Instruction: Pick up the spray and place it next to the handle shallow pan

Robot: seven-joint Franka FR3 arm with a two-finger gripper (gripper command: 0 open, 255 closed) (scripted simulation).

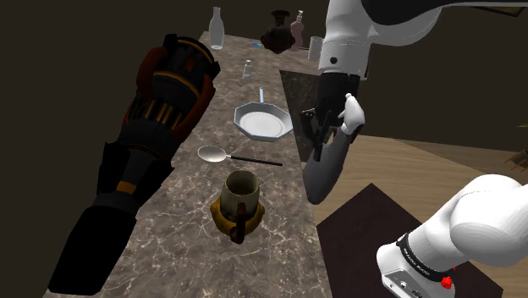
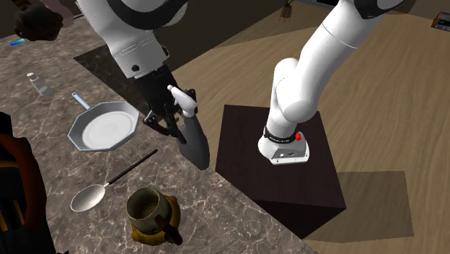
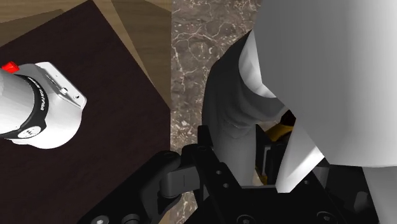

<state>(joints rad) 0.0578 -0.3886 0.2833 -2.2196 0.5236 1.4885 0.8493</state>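
One mottled brown stone counter [image 1: 169, 245] carries everything. One long black-and-orange bulky thing [image 1: 144, 144] lies along it, on the side of the pan away from the stand. One white arm [image 2: 324, 58] rises from one dark box stand [image 2: 288, 180]. One pale, eight-sided shallow pan [image 1: 262, 120] with a thin handle sits mid-counter.

One spray [image 2: 196, 141] is on the pan's stand side, near it but apart, at the counter's edge. It has a dark grey body, narrow at the top and wider toward the base, and a white trigger head on top. It leans slightly. I cannot tell whether its base touches the counter.

The black gripper [image 2: 167, 119] is closed around the spray's upper body, just under the head, with the fingers pressed against it.

One olive-and-yellow mug [image 1: 239, 203] and one grey spoon [image 1: 216, 154] lie on the pan's near side in the shoulder view. One tall clear bottle [image 1: 217, 28] and one small bottle [image 1: 247, 69] stand beyond the pan.
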